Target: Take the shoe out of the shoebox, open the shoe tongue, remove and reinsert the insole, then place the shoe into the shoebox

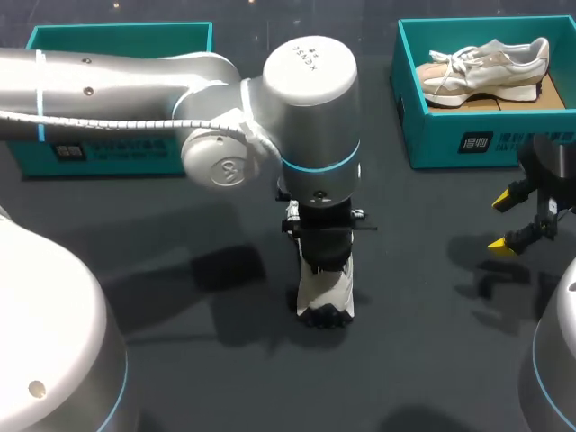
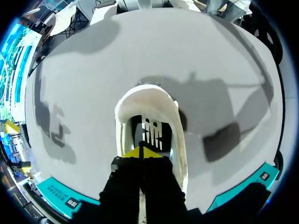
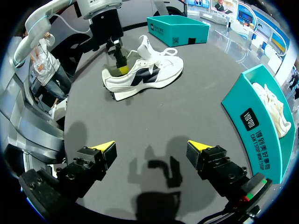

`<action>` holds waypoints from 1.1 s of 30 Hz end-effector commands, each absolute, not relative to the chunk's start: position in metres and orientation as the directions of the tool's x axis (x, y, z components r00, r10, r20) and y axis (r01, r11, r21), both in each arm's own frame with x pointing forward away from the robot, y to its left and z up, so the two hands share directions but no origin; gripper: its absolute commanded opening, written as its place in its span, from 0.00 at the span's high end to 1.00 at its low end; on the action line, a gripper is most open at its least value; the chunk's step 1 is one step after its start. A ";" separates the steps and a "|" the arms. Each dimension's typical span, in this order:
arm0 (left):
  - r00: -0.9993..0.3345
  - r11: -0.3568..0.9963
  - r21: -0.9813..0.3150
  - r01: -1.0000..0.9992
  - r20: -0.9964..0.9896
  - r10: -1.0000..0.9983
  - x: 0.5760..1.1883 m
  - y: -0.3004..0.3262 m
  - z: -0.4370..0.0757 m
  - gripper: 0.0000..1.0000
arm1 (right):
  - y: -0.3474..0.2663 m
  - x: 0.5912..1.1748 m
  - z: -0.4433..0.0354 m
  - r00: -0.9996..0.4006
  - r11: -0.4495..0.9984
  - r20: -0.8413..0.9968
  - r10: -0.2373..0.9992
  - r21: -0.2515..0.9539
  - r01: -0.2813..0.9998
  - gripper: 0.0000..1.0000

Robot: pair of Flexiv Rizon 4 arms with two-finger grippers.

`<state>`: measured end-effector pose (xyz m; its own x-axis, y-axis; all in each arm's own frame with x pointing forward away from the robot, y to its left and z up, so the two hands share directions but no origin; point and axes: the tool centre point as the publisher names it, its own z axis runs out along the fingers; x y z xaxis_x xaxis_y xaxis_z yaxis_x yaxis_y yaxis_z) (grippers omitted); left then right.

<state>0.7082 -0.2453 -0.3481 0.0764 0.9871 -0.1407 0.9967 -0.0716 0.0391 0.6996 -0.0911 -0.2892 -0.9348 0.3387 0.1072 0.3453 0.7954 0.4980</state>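
Observation:
A white shoe (image 1: 326,292) with a black side mark stands upright on its sole in the middle of the dark table. My left gripper (image 1: 323,264) comes straight down into its opening near the heel. In the left wrist view the two yellow tips of that gripper (image 2: 141,153) are pressed together, shut, inside the shoe (image 2: 145,100) over the dark insole (image 2: 150,130); whether they pinch anything is hidden. My right gripper (image 1: 515,221) hangs open and empty near the table's right side, well apart from the shoe (image 3: 145,74). The teal shoebox (image 1: 468,135) stands at the back right.
A second, beige shoe (image 1: 486,67) lies in the teal shoebox (image 3: 254,123). Another teal box (image 1: 117,40) stands at the back left, partly hidden behind my left arm. My right gripper (image 3: 150,148) is over bare table.

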 end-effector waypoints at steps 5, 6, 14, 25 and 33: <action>0.024 0.001 0.145 0.989 -0.171 0.985 0.721 -0.233 -0.326 1.00 | -0.091 0.698 -0.289 -0.935 0.796 0.105 0.340 0.497 0.345 0.00; 0.021 0.005 0.149 0.989 -0.171 0.985 0.724 -0.233 -0.326 1.00 | -0.091 0.698 -0.289 -0.935 0.796 0.105 0.340 0.497 0.345 0.00; -0.014 0.040 0.174 0.984 -0.147 0.989 0.734 -0.239 -0.335 1.00 | -0.091 0.698 -0.289 -0.935 0.796 0.105 0.340 0.497 0.345 0.00; -0.066 0.085 0.155 0.984 -0.124 0.990 0.741 -0.238 -0.341 0.79 | -0.091 0.698 -0.289 -0.935 0.796 0.105 0.340 0.497 0.345 0.00; -0.094 0.110 0.145 0.983 -0.111 0.989 0.745 -0.234 -0.342 0.56 | -0.091 0.698 -0.289 -0.935 0.796 0.105 0.340 0.497 0.345 0.00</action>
